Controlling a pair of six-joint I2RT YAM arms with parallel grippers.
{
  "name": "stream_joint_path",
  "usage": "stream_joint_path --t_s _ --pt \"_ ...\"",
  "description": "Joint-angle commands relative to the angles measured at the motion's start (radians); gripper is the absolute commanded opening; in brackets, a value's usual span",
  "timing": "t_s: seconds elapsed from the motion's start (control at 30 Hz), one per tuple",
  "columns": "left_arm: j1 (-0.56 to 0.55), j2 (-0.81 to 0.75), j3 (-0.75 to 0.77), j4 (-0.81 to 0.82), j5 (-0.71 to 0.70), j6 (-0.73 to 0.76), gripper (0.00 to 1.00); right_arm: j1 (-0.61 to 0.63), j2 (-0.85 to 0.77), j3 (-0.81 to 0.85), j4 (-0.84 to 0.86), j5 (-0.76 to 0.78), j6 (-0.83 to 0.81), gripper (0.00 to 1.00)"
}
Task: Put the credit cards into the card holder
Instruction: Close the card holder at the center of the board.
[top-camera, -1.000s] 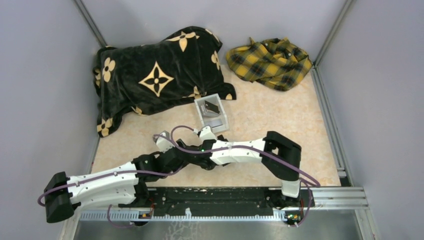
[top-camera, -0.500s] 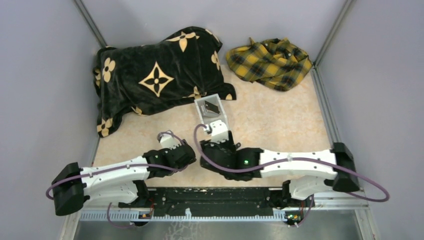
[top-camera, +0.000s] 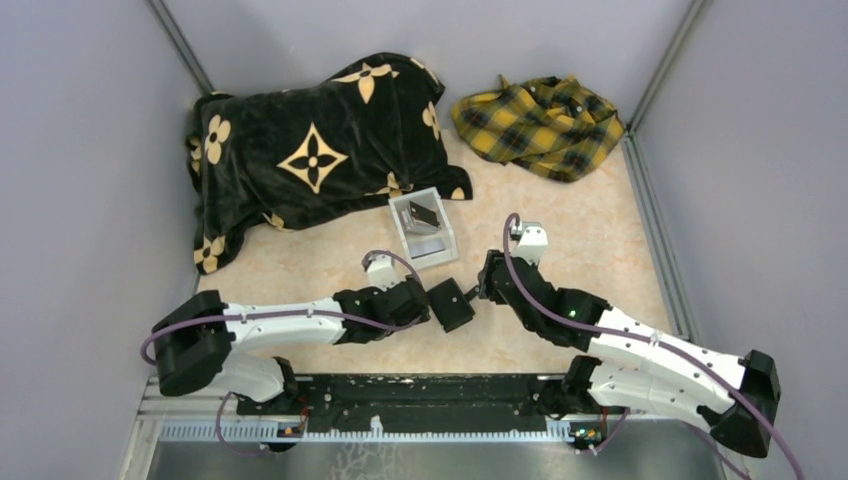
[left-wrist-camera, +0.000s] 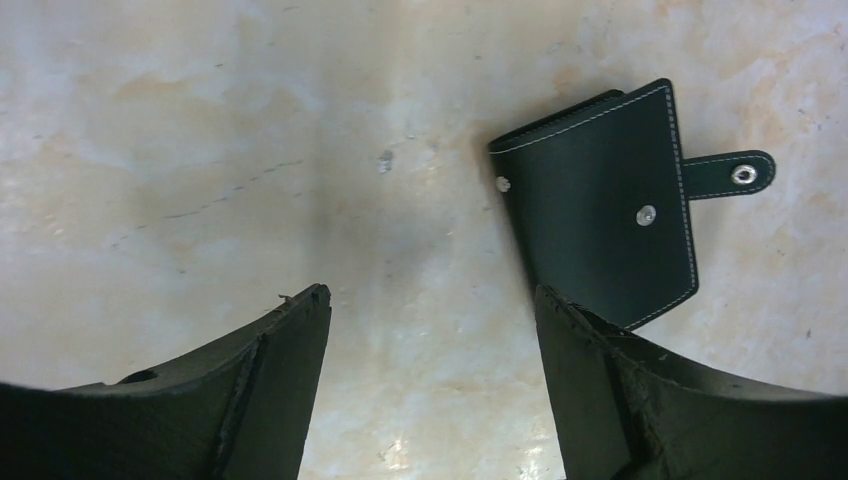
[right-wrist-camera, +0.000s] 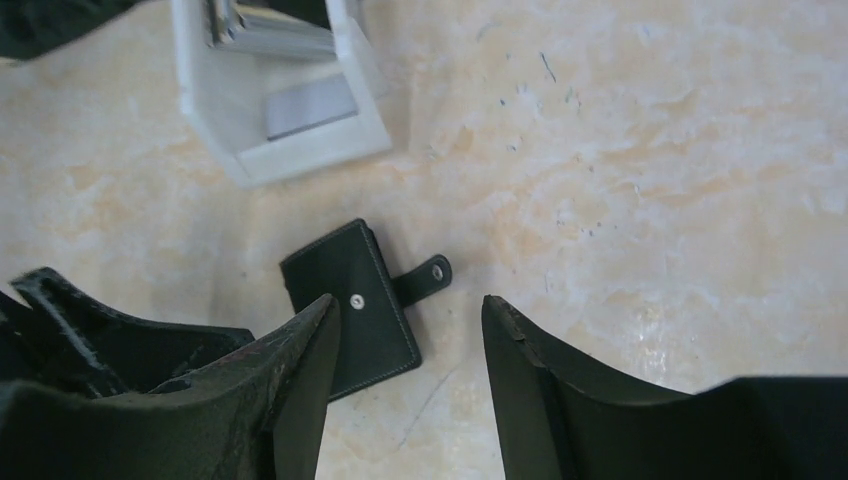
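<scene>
Card holder (top-camera: 452, 304) lies closed on the marble-pattern table (top-camera: 590, 230), flat, between your two grippers; strap clasp (left-wrist-camera: 735, 173) sticks out from one edge, unfastened, snap stud showing.

Left gripper (left-wrist-camera: 432, 300) is low over the table, fingers spread wide, nothing between them; in the left wrist view the card holder (left-wrist-camera: 600, 205) sits just past one fingertip (left-wrist-camera: 560, 320); contact there: cannot tell.

Right gripper (right-wrist-camera: 410, 300) has its fingers apart too, nothing clamped; in its wrist view one finger (right-wrist-camera: 300, 370) overlaps the card holder (right-wrist-camera: 345, 290) and the strap points into the gap; touching or hovering: cannot tell. From the top camera the right gripper (top-camera: 487, 283) is just beside the holder's right side and the left gripper (top-camera: 425, 300) just beside its left.

Cards are not in the holder; they sit in the white open-top box (top-camera: 447, 235), just beyond the holder: dark credit card (top-camera: 424, 214) propped at the far end, pale grey credit card (top-camera: 429, 247) flat at the near end; how many more are in there, cannot tell.

Far side: black blanket with tan flower motifs (top-camera: 310, 150) at the left, its edge touching the box; yellow plaid cloth (top-camera: 540, 125) at the right, close beside the blanket.
</scene>
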Motion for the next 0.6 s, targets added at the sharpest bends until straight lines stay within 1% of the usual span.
stream_joint_path --t_s 0.0,0.13,0.27,0.43,0.57 --pt "-0.006 0.067 0.059 0.087 0.015 0.075 0.81 -0.097 0.031 -0.058 0.038 -0.222 -0.018 0.55" --pt "-0.005 0.089 0.069 0.122 0.024 0.104 0.82 -0.165 0.083 -0.115 0.113 -0.352 -0.06 0.55" --pt "-0.004 0.099 0.057 0.173 0.041 0.143 0.81 -0.203 0.106 -0.165 0.188 -0.426 -0.086 0.54" --pt "0.017 0.091 0.019 0.25 0.088 0.167 0.79 -0.273 0.152 -0.182 0.255 -0.508 -0.115 0.52" --pt "0.039 0.096 0.012 0.275 0.111 0.188 0.78 -0.315 0.195 -0.19 0.314 -0.549 -0.132 0.51"
